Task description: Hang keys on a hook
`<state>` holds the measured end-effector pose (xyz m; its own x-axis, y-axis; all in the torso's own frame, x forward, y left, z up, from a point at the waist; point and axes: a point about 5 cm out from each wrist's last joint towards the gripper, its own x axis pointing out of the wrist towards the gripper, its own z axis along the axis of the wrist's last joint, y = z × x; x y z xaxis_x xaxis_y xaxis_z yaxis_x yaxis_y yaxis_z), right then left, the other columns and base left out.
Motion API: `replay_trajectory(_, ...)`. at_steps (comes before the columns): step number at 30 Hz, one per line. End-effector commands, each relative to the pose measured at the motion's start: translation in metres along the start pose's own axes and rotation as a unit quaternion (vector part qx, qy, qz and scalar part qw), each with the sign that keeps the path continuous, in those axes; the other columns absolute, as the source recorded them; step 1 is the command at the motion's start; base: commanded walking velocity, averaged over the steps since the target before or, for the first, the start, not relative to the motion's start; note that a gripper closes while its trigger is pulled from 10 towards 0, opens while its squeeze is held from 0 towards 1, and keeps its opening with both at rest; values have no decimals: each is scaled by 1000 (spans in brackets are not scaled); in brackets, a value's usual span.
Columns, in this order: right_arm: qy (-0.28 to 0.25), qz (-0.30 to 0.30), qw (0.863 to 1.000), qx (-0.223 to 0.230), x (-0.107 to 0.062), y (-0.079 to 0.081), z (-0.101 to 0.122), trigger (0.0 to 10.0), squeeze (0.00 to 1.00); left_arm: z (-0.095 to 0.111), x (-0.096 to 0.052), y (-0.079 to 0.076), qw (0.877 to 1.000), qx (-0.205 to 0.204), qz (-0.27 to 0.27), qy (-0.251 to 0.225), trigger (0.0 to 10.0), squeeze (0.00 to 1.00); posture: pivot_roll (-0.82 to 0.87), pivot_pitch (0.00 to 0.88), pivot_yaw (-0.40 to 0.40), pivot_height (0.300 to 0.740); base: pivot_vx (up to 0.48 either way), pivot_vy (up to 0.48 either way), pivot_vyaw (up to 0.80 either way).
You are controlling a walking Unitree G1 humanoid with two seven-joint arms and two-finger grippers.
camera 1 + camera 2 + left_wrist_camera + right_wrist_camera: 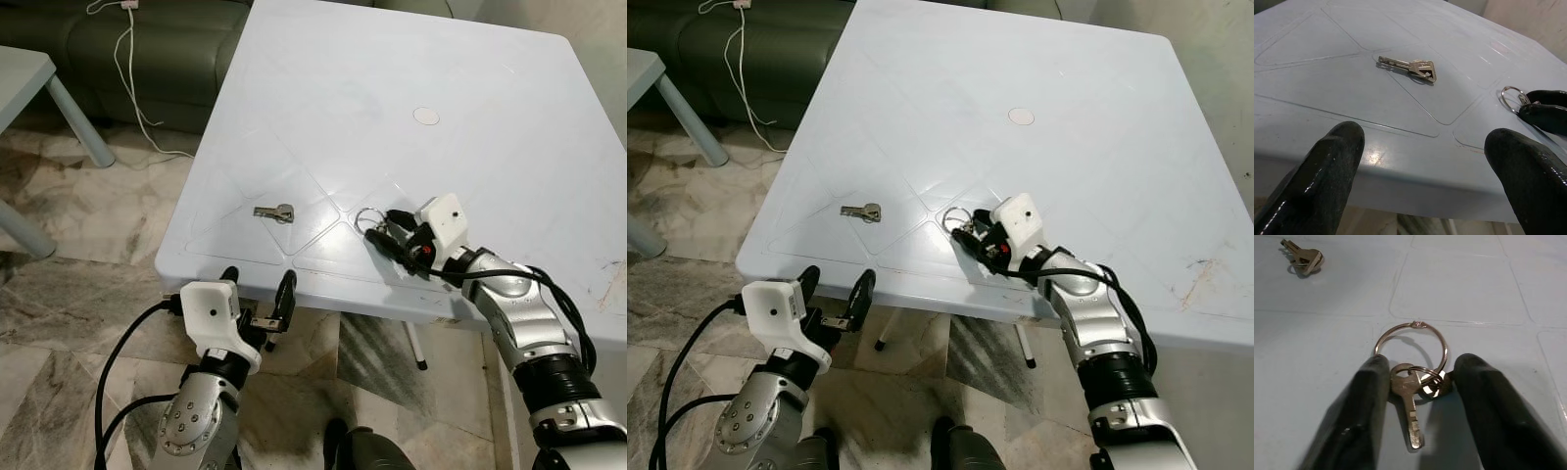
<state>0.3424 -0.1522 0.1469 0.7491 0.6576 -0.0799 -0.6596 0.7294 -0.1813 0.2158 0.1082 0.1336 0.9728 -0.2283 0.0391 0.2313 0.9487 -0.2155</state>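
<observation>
Right end effector [1418,382]: low on the table [392,88], near its front edge. Fingers [1359,411] parted, one to each side of the key ring [1411,345]; a brass key [1409,409] and a smaller ring lie between them. Whether the fingers touch the ring cannot be told. Ring's open loop projects just past the fingertips, flat on the table.

Left end effector [257,294]: at the table's front edge, slightly above the table top, fingers [1327,171] spread wide, holding nothing. Table rim directly ahead of its fingertips.

Loose key [274,212]: lying flat beyond the left end effector, inward from the edge, and well apart from the right end effector, toward its left. Bare table surface between them.

Open room: wide clear tabletop beyond both end effectors, marked by moulded grooves and a round centre cap [426,116].

Surroundings: marble floor [88,323] under the left arm; sofa [176,59] with white cable [127,78] beyond the table's left edge.
</observation>
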Motion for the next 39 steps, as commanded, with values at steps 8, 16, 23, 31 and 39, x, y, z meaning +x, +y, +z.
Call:
replay_trajectory(8,-12,2,1000,10,-5,-5,-3,0,0,-17,-4,-1,999,-10,5,48,10000,0,102,280,-131,740,0,0,0)
replay_trajectory(16,-15,6,1000,13,-3,-5,-1,0,0,-16,-2,-1,999,-11,6,46,10000,0,103,273,-135,740,0,0,0)
replay_trajectory(23,-21,2,1000,10,-3,-7,0,0,0,-16,-1,-2,999,-12,7,45,10000,0,104,265,-137,740,0,0,0)
replay_trajectory(31,-27,8,999,24,-1,-7,1,0,0,-16,1,-3,999,-13,7,42,10000,0,106,250,-142,740,0,0,0)
replay_trajectory(39,-57,-5,997,46,2,-11,10,0,0,-16,4,-3,999,-15,7,39,10000,0,105,224,-145,740,0,0,0)
